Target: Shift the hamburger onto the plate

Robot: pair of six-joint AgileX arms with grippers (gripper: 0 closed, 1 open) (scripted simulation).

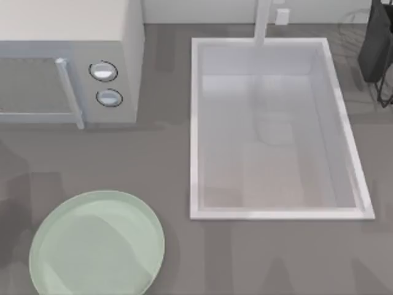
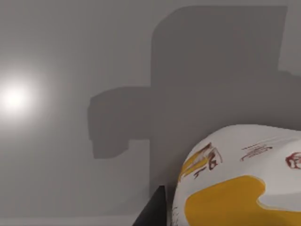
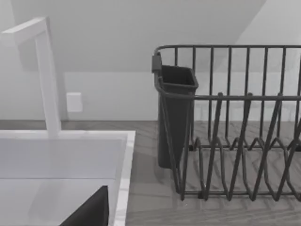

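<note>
The plate [image 1: 97,243] sits at about seven o'clock on the table [image 1: 166,166] in the top view, pale green and glossy, with nothing on it. The hamburger [image 2: 240,179] appears close up in the left wrist view, a white wrapped lump with yellow-orange patches and dark red-brown printing; the marks look like small logos or lettering but cannot be read. It lies against a plain grey surface, right by a dark finger [image 2: 153,211] of the left arm's gripper. I cannot tell whether that gripper is open or closed, or whether it holds the hamburger.

Farther back in the top view, the white sink [image 1: 273,132] fills the three o'clock side, with its faucet [image 1: 263,21] at twelve o'clock. The microwave [image 1: 67,61] stands at ten o'clock, showing two round knobs [image 1: 103,71] with no legible labels. A dark wire dish rack [image 3: 235,127] with a cutlery cup [image 3: 175,113] stands at two o'clock, just beside the sink.
</note>
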